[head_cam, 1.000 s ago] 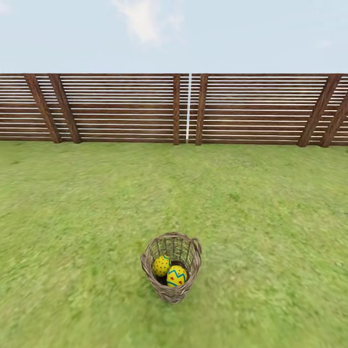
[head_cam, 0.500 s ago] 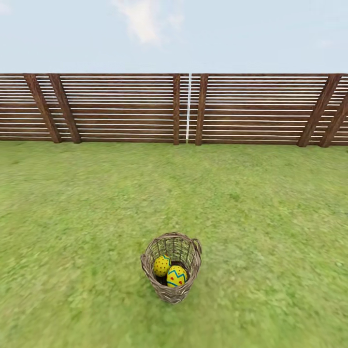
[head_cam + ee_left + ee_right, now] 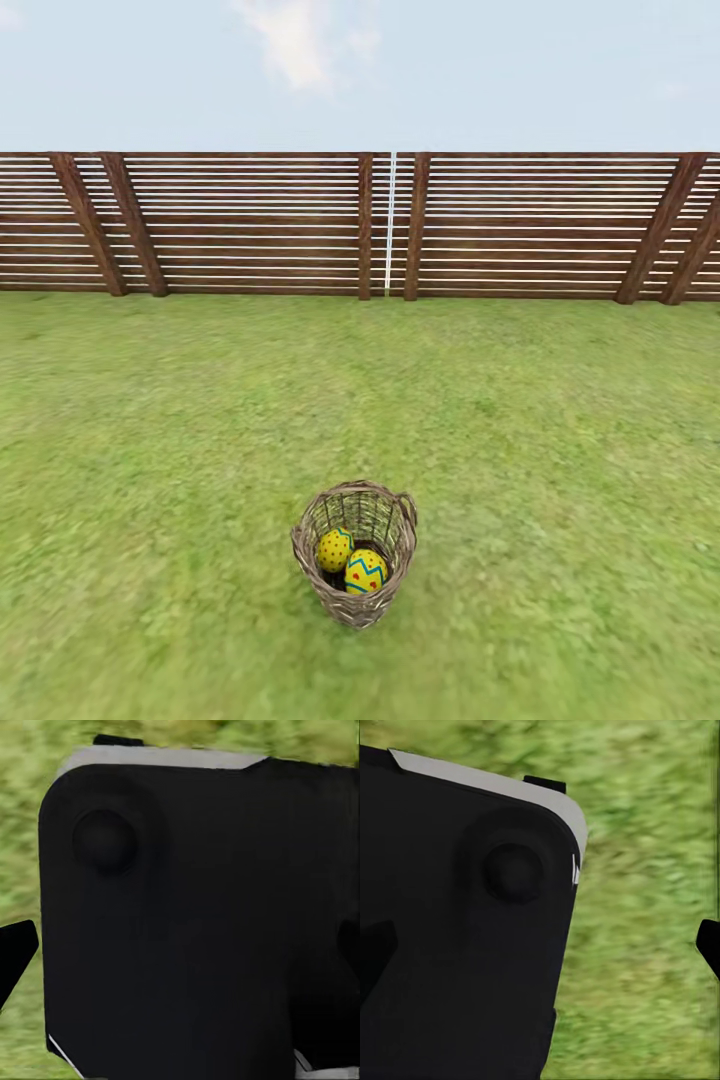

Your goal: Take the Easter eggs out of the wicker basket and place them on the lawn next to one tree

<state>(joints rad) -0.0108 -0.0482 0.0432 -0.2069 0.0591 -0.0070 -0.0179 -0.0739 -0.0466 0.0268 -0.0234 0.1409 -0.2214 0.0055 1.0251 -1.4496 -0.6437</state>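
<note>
A round basket (image 3: pixel 354 553) of open brown wicker, tapering to its base, is set upright on the mottled lawn (image 3: pixel 560 450), well short of the slatted fence (image 3: pixel 250 225). Two yellow dotted eggs (image 3: pixel 350 561) are seen inside it, touching. Both hands are open and empty.

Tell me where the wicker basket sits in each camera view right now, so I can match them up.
Head view: wicker basket low and centre on the lawn, two Easter eggs visible inside.
Left wrist view: basket not in it.
Right wrist view: basket not in it.
Shared landmark: the green lawn.
</note>
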